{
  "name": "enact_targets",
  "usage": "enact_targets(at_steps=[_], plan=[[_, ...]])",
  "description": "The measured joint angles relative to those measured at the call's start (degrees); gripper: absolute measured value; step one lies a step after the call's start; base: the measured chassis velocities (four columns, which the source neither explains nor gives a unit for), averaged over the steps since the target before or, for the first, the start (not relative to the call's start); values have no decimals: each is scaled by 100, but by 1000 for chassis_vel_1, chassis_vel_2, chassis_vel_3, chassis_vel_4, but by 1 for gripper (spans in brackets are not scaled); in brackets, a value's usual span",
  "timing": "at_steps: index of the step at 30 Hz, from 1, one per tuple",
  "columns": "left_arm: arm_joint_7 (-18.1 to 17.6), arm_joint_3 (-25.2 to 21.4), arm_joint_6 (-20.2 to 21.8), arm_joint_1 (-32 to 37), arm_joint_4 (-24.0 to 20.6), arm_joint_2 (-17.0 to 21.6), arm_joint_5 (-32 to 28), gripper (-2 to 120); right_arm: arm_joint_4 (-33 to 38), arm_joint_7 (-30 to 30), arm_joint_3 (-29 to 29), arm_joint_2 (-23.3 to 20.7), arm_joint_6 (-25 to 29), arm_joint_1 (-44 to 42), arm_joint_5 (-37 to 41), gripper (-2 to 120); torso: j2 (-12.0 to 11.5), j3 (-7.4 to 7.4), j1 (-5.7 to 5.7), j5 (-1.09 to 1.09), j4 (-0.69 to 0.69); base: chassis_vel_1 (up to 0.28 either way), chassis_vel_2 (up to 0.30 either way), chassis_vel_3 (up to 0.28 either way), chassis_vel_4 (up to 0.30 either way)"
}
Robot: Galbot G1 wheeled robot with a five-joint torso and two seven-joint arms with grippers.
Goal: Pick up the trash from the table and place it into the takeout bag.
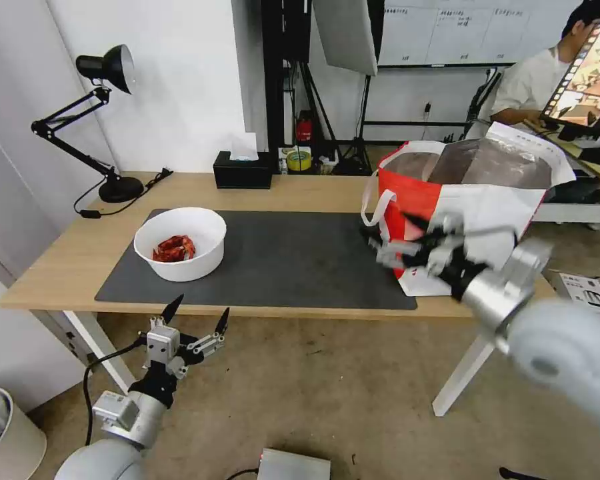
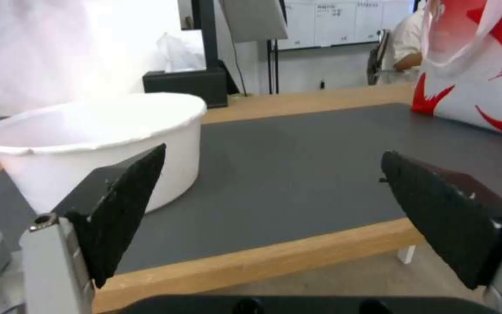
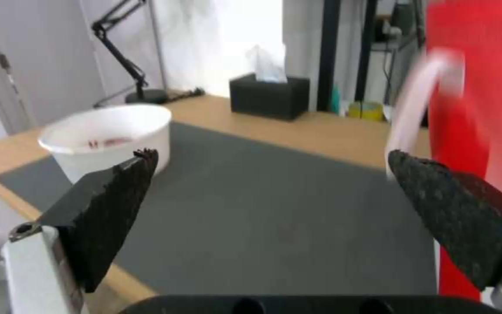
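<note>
Far left, back of the counter: a black desk lamp is standing clear of the work zone. Left of centre: the white bowl with red scraps is sitting on the left end of the dark grey mat, the only trash visible on the counter, with bare mat open all along its right side. Just below the counter's front edge, the left gripper is hovering off the counter with its fingers spread apart and empty, pointing up toward the bowl, apparently lined up for an approach over the edge. Back centre: the black tissue box is standing behind the mat. Right: the right gripper is hanging over the mat's right end, fingers apart and holding nothing, close beside the takeout bag. The bag is standing upright at the counter's right end, mouth open upward, presumably to take drops from above.
</note>
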Motion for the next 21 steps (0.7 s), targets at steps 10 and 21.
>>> enact_targets(at_steps=[10, 21], plan=[[0, 128, 14, -163, 152, 30, -18, 100, -709, -12, -59, 792, 1059, -1218, -1737, 100, 0, 0, 0, 0, 0, 0, 0, 0, 0], [0, 148, 16, -227, 261, 37, -35, 100, -1173, 215, -136, 1100, 1338, -1259, -1953, 100, 0, 0, 0, 0, 0, 0, 0, 0, 0]])
